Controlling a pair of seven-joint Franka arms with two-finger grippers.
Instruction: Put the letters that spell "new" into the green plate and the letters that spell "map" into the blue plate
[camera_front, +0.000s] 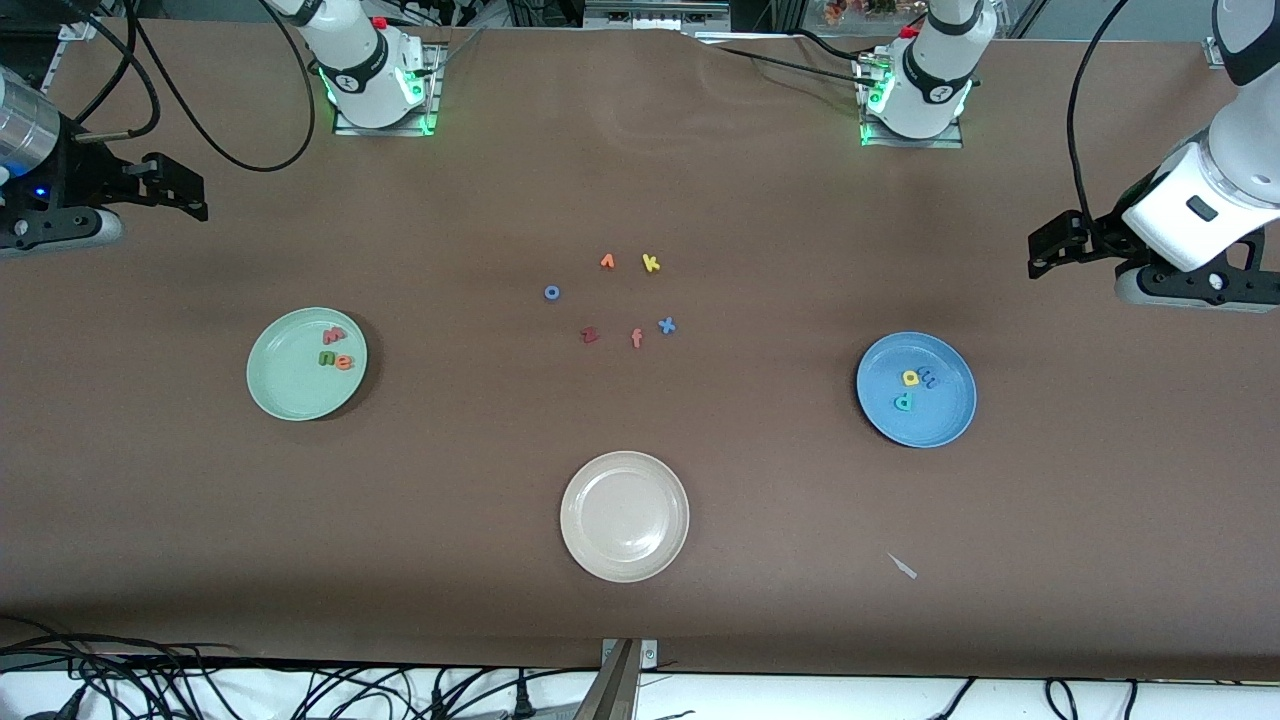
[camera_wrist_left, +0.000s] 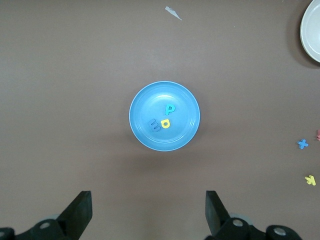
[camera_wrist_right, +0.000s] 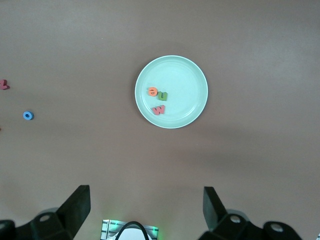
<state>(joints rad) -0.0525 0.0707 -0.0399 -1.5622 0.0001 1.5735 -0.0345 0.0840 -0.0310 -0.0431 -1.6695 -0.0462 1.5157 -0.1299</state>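
The green plate (camera_front: 290, 385) lies toward the right arm's end of the tabletop, and in it are the green "n" (camera_front: 327, 358), the orange "e" (camera_front: 344, 362) and the salmon "w" (camera_front: 334, 335), close together near the plate's rim on the side toward the table's middle. The blue plate (camera_front: 940, 420) lies toward the left arm's end, and it holds the yellow "a" (camera_front: 910, 377), the teal "p" (camera_front: 903, 402) and the blue "m" (camera_front: 927, 379), the "a" and "m" almost touching. So both words seem already sorted, and I judge that no letter waits for a pick. The right gripper (camera_front: 180, 190) hangs over the table's edge at its own end, well apart from the green plate, with its fingers wide apart and empty; in its wrist view the plate sits straight ahead of the open jaws. The left gripper (camera_front: 1050, 250) hangs the same way at its own end, fingers apart and holding nothing, the blue plate straight ahead. Both arms wait. In the middle of the tabletop remain the "o" (camera_front: 551, 292), "k" (camera_front: 650, 263), "x" (camera_front: 667, 325), "z" (camera_front: 590, 335), "f" (camera_front: 636, 339) and one more orange letter (camera_front: 607, 261). The beige plate (camera_front: 625, 545) lies empty nearer the front edge.
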